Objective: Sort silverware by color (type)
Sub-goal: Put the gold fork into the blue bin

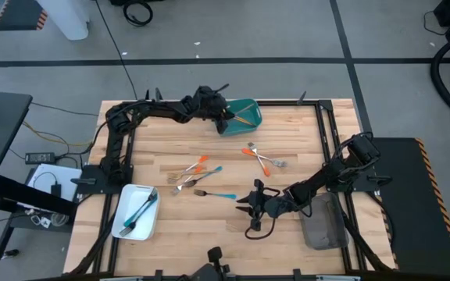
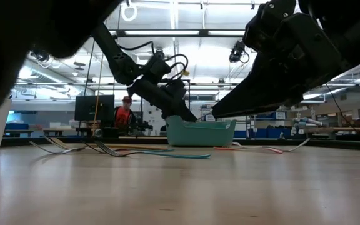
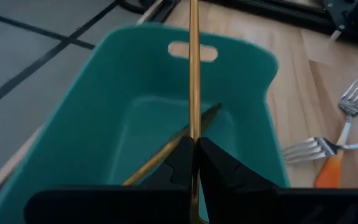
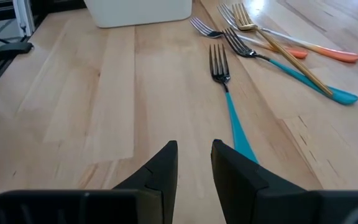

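The left gripper [image 3: 194,152] hangs over the teal tray [image 3: 104,118] at the table's far edge, its jaws pinching a slim gold utensil [image 3: 193,74] by the stem, with another gold piece [image 3: 173,146] already lying inside. The right gripper [image 4: 194,155] hovers low behind a blue-handled fork [image 4: 229,93], jaws slightly spread and empty. These pieces look light, stiff and slick (thin metal lying flat), so a pinch across the narrow handle near its middle seems the safest hold.
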{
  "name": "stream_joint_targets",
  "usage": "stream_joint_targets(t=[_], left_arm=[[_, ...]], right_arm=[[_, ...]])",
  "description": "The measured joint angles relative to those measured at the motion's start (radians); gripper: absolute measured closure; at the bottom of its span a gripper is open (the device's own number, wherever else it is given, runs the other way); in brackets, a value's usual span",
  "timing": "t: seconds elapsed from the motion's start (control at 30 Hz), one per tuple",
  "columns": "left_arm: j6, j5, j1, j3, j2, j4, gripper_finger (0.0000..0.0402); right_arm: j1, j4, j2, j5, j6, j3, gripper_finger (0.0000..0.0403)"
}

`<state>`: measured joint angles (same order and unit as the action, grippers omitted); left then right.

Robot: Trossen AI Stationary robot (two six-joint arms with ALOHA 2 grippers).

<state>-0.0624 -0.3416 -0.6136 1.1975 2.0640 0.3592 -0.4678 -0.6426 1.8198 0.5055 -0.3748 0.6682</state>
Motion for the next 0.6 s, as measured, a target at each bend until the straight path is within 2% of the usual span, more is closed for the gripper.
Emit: stream_joint_targets(t=[0.13, 0.37, 0.6], left_arm=[[0.0, 0.047, 0.006, 0.0, 0.0, -0.014, 0.0377], [0.007, 0.053, 0.006, 0.0, 0.0, -0.029, 0.0371], [0.025, 0.057, 0.006, 0.0, 0.0, -0.03, 0.0307]], right_arm=[[-0.002, -0.002, 0.0, 0.0, 0.0, 0.0, 0.0298], [-0.001, -0.008, 0.0, 0.0, 0.003, 0.0, 0.0298], [-0.002, -0.008, 0.0, 0.0, 0.003, 0.0, 0.0298]])
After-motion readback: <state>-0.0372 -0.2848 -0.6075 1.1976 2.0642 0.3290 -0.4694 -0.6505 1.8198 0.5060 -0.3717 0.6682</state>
